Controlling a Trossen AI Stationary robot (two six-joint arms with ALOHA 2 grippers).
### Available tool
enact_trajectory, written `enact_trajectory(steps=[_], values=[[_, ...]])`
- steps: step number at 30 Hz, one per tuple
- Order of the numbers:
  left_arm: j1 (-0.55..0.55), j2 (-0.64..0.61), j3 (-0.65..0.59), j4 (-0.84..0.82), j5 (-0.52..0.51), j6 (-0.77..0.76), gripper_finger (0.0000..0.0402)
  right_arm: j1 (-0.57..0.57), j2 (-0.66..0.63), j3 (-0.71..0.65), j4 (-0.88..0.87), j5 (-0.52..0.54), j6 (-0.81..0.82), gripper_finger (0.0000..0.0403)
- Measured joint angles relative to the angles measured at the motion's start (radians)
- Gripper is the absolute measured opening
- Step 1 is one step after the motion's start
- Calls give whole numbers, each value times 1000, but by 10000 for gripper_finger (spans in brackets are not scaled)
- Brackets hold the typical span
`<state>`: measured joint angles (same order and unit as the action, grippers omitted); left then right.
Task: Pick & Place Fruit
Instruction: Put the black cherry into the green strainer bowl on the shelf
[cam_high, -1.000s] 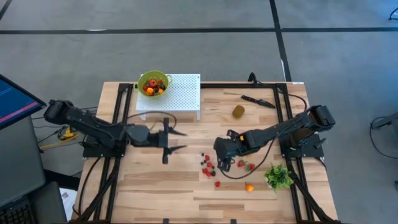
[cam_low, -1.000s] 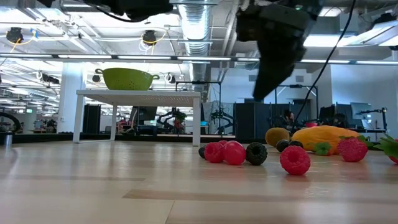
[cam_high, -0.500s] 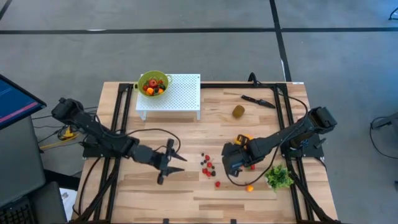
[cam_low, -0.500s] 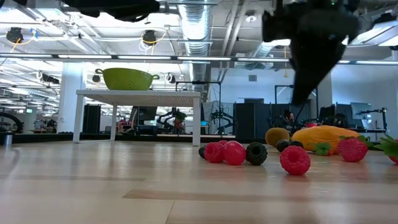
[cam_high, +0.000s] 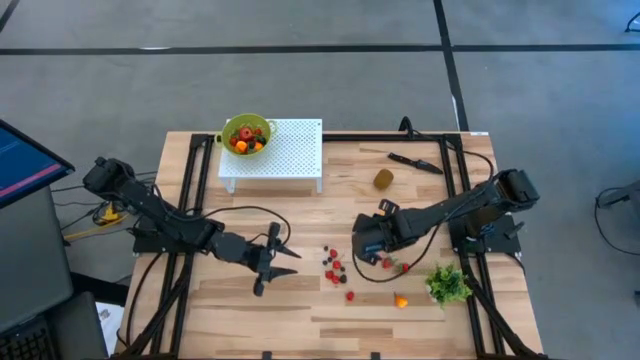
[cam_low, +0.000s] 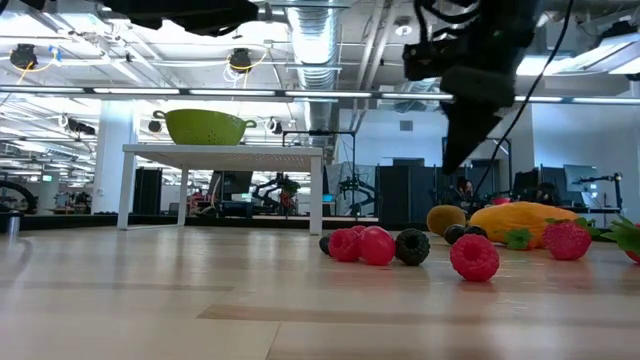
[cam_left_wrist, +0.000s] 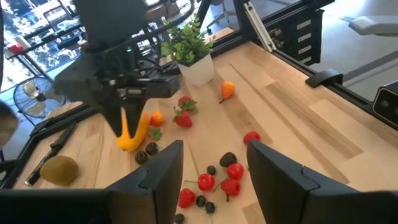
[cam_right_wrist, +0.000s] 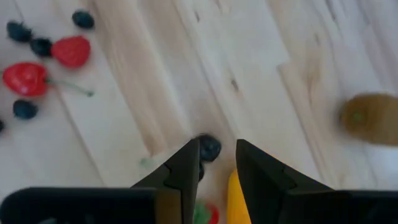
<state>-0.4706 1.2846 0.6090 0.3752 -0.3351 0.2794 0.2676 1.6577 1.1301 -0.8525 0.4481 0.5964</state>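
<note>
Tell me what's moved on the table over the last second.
The left pincer swung toward the front edge, nearer the berries, then held. The right pincer went front-right, then came back over the elongated orange fruit. Both are open and empty. Fruit, kiwi and colander stayed put.

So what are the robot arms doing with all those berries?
They are sorting fruit. The right gripper, open and empty, hovers over the table beside the long orange fruit. The left gripper waits open just left of the loose berries. The green colander on the white stand already holds some fruit. The kiwi lies untouched.
</note>
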Motion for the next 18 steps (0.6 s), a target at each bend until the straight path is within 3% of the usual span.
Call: enact_trajectory(steps=[6,12,18], values=[[0,0,0,0,0,0,170,-57,1,0,32,-1,-76,100],[0,0,0,0,0,-26,166,-59,1,-52,27,-16,-17,103],[0,0,0,0,0,-27,163,-68,2,-156,121,-35,22,141]])
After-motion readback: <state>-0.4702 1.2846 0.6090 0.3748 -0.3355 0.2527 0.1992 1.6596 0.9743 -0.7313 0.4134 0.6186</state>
